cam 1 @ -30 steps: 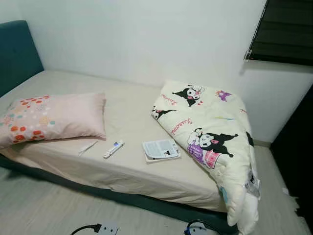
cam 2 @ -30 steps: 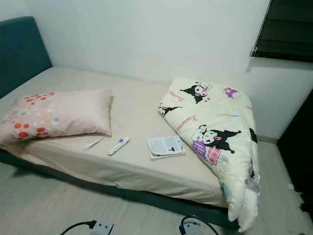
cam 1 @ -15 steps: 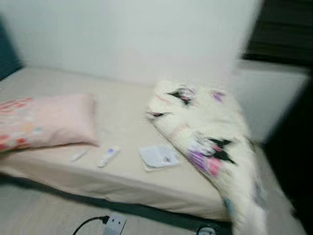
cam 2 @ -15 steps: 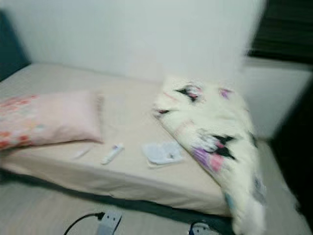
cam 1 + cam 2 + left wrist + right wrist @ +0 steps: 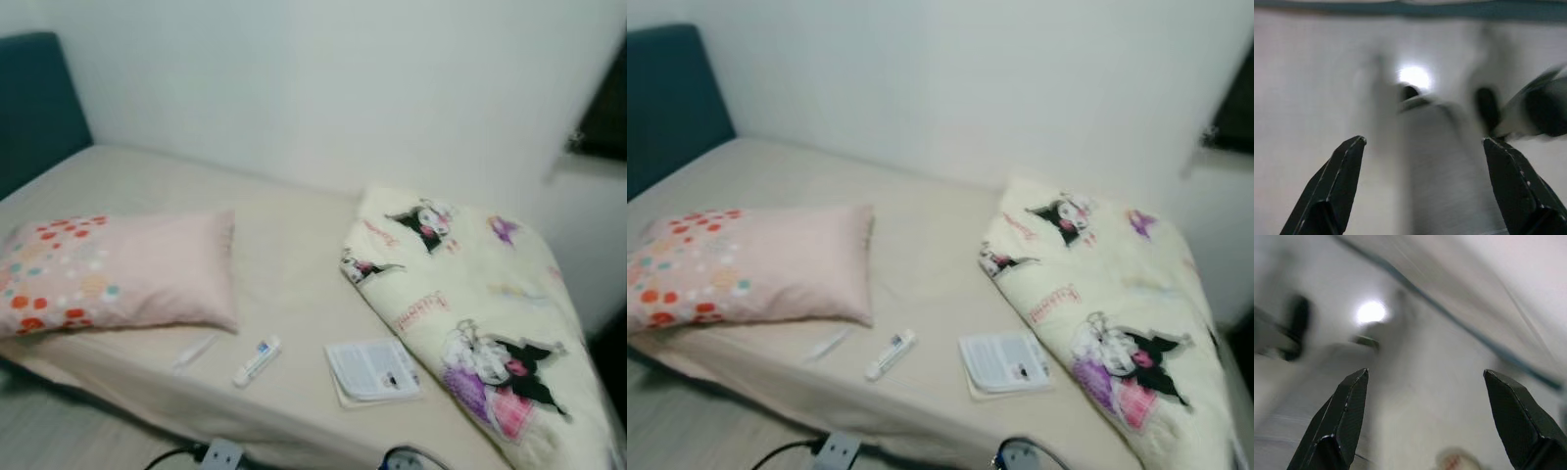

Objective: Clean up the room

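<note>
The bed [image 5: 294, 245] is standing against a white wall [image 5: 323, 88], with a teal headboard [image 5: 39, 103] at the robot's left. A tube [image 5: 257, 360] is lying near the front edge of the beige sheet, with a thin white strip [image 5: 194, 352] just to its left and a booklet [image 5: 373, 370] to its right. The booklet is sitting just beside a folded cartoon-print quilt [image 5: 480, 323] that is covering the right end of the bed. A pink pillow [image 5: 113, 272] with coloured dots is resting on the left, its corner near the strip. At the bottom of the head view, parts of the robot's own arms and their black cables are showing. The left gripper [image 5: 1422, 142] is hanging over the pale floor with its fingers spread wide, holding nothing. The right gripper [image 5: 1425, 374] is likewise hanging with fingers spread wide over the floor; both wrist views are blurred.
</note>
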Available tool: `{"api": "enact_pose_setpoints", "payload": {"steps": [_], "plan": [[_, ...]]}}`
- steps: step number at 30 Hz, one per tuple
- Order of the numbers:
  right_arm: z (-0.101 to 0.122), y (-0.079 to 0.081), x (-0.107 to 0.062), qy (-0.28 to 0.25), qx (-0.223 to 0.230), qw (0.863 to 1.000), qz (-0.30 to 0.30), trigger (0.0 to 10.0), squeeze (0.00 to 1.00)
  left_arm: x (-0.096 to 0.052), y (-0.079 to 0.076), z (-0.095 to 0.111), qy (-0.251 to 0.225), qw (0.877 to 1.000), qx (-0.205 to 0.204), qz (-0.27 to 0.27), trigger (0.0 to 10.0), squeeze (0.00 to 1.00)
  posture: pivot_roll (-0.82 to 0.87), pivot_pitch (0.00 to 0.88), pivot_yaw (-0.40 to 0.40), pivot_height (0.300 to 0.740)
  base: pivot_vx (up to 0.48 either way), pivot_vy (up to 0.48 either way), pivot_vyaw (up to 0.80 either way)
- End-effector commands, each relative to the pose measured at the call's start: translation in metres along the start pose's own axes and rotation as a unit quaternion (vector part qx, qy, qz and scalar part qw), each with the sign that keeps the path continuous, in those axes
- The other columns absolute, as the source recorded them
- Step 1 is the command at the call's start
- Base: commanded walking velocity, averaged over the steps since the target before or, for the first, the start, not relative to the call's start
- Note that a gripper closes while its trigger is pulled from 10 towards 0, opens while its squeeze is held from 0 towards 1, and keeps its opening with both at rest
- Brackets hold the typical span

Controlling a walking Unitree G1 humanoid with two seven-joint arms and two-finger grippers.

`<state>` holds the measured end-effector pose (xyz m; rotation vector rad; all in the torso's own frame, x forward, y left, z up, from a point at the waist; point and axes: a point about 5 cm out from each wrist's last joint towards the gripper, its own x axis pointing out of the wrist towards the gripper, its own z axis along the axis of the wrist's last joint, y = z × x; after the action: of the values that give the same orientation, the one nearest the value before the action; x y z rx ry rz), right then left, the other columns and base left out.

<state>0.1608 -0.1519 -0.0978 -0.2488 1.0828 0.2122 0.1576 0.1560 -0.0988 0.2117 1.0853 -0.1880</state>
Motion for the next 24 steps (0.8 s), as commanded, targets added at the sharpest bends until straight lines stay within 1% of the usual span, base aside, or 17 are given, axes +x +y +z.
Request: {"api": "enact_pose_setpoints", "payload": {"steps": [1,8,9,13,17,24], "plan": [[-0.0105,-0.0067,-0.0016,0.015,0.002,1.0,-0.007,10.0,0.0,0.0003,-0.003,0.0014,-0.001,1.0,0.004,-0.005,10.0,0.0,-0.04,0.0,-0.067,0.74,0.341,0.0,0.8],[-0.0103,-0.0067,-0.0015,0.015,0.001,1.0,-0.006,10.0,0.0,0.0004,-0.0031,0.0017,-0.001,1.0,0.005,-0.006,10.0,0.0,-0.04,0.0,-0.068,0.74,0.337,0.0,0.8],[-0.0103,-0.0071,-0.0016,0.015,0.003,1.0,-0.009,10.0,0.0,0.0004,-0.0031,0.0013,0.001,1.0,0.001,-0.004,10.0,0.0,-0.04,0.0,-0.069,0.74,0.0,0.0,0.8],[-0.0106,-0.0077,-0.0016,0.015,0.007,1.0,-0.013,10.0,0.0,0.0004,-0.0033,0.0011,0.002,1.0,-0.005,-0.002,10.0,0.0,-0.04,0.0,-0.069,0.74,0.0,0.0,0.0],[-0.0126,-0.0095,-0.0017,0.027,0.006,0.999,-0.029,10.0,0.0,0.0004,-0.0034,0.0011,0.002,1.0,-0.007,-0.003,10.0,0.0,-0.04,0.0,-0.07,0.74,0.0,0.0,0.0],[-0.0135,-0.0094,-0.0018,0.031,0.008,0.999,-0.034,10.0,0.0,0.0003,-0.0025,-0.0006,0.007,1.0,-0.015,0.003,10.0,0.0,-0.04,0.0,-0.068,0.74,0.0,0.0,0.0]]}}
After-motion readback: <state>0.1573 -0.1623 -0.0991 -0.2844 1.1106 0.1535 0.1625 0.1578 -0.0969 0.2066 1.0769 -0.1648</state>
